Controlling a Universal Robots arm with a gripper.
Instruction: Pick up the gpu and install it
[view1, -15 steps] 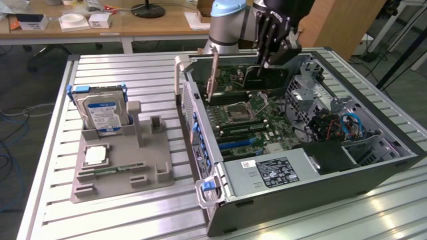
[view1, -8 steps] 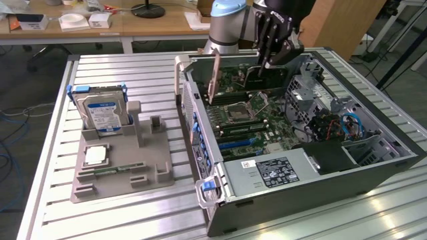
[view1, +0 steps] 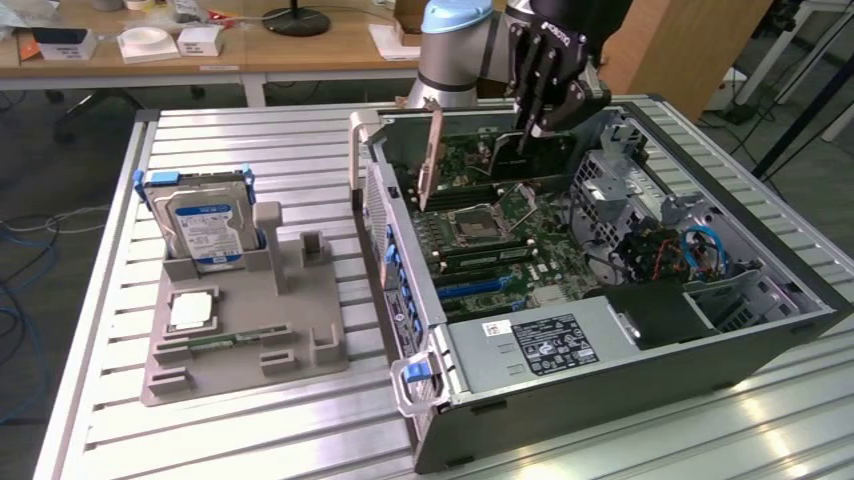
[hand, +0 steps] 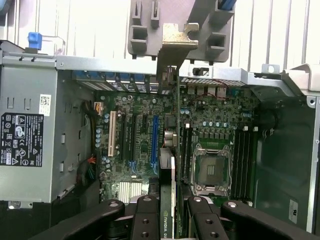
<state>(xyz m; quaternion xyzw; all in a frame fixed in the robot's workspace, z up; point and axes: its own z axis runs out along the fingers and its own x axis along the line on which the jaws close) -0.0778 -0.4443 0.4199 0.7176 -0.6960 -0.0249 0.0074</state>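
My gripper (view1: 550, 118) hangs over the open computer case (view1: 747, 330), shut on the gpu (view1: 527, 158), a thin black card held on edge. Its end bracket (view1: 430, 160) points toward the case's rear wall. In the wrist view the gpu (hand: 168, 200) runs edge-on from between my fingers (hand: 145, 220) out to its metal bracket (hand: 176, 42). The card hovers above the motherboard (view1: 534, 250), close beside the blue expansion slot (hand: 155, 140). Whether its lower edge touches a slot I cannot tell.
A grey fixture tray (view1: 240, 350) on the exterior view's left holds an upright silver hard drive (view1: 203, 225), a processor (view1: 191, 312) and a memory stick (view1: 220, 342). Inside the case sit the power supply (view1: 547, 345), the CPU socket (hand: 210, 170) and drive cages (view1: 627, 180).
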